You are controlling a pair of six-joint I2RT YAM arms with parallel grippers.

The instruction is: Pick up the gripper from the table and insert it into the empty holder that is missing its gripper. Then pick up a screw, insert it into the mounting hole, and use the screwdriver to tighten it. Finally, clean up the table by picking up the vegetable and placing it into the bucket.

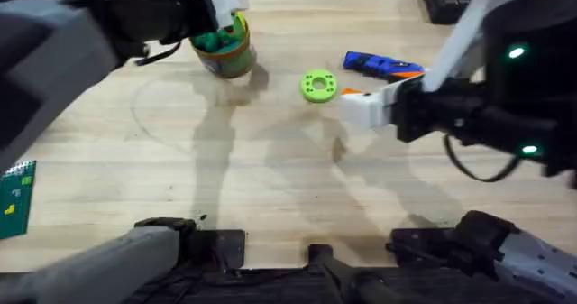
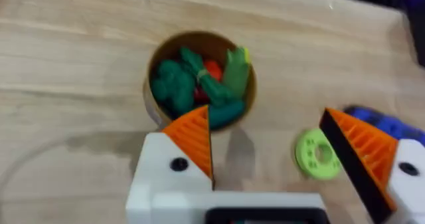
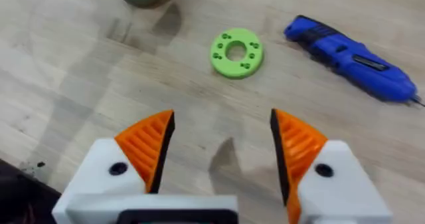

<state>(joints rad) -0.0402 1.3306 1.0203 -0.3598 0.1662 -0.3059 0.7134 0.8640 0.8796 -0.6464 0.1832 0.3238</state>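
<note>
The olive-yellow bucket (image 1: 227, 56) (image 2: 154, 96) stands at the table's back left. Dark green toy vegetable pieces (image 2: 174, 86) lie inside it beside a red piece. My left gripper (image 1: 227, 11) (image 2: 275, 147) hovers over the bucket, open, with nothing between its orange fingertips (image 2: 194, 139). The blue-handled screwdriver (image 1: 383, 65) (image 3: 352, 56) lies at the back right. Just in front of it, my right gripper (image 1: 357, 102) (image 3: 222, 147) hangs open and empty above bare wood. The loose gripper piece, the holder and the screw are out of view.
A lime green disc with holes (image 1: 317, 86) (image 3: 236, 51) (image 2: 317, 154) lies between the bucket and the screwdriver. A green card (image 1: 16, 196) sits at the left edge. A black object (image 1: 451, 2) is at the back right corner.
</note>
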